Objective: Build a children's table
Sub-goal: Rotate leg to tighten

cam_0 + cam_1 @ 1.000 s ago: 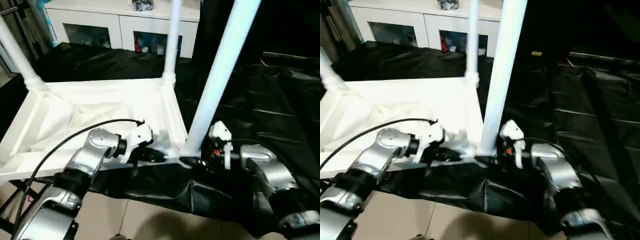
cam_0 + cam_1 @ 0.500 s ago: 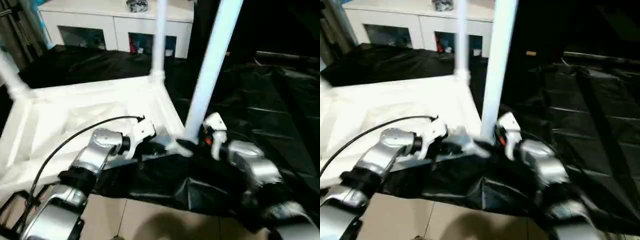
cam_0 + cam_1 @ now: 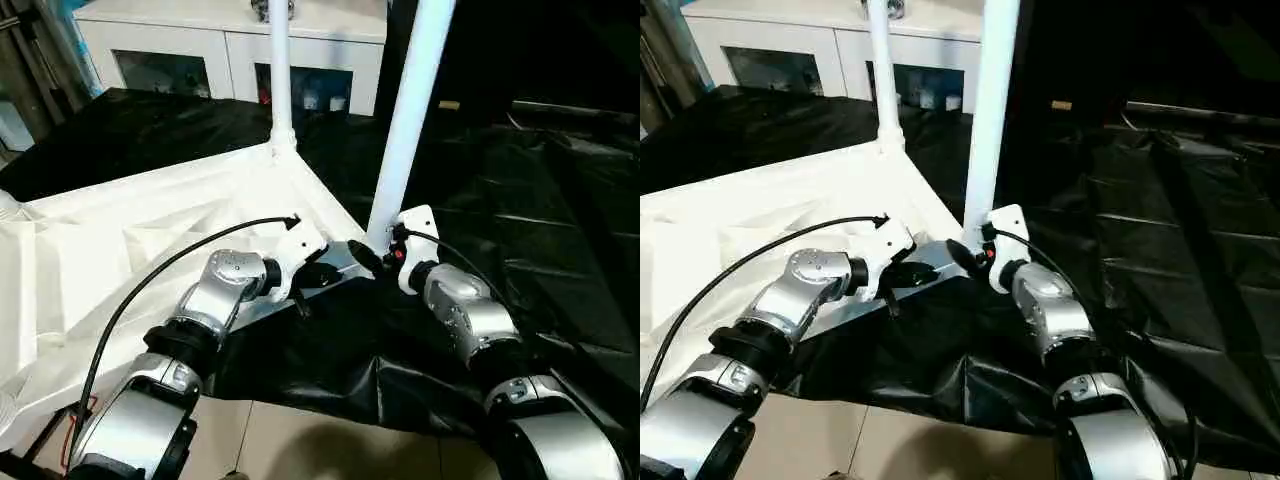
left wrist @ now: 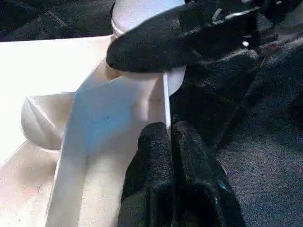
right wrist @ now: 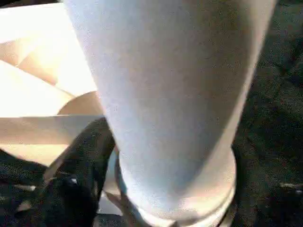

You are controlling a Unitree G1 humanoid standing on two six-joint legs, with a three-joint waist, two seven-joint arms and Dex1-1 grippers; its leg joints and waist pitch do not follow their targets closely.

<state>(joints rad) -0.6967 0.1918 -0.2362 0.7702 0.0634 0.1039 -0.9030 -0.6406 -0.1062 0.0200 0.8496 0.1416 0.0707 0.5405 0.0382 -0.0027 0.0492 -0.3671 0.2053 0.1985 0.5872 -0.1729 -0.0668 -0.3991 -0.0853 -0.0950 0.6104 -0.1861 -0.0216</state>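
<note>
Silver forearms [image 3: 228,290], white wrists, black cables

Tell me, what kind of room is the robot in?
Probably an indoor workshop or test room: black sheeting covers the work surface, a white cabinet with glass fronts stands behind, and there's a tiled floor.

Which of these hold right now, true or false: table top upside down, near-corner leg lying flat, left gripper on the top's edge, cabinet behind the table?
1. The white plastic table top lies underside up. True.
2. The long white leg at the near corner lies flat on the black sheet. False: it stands upright in its socket.
3. The left gripper is shut on the top's edge. True.
4. A white cabinet with glass fronts stands behind. True.
5. The right gripper is far from the leg. False: it is at its base.
</note>
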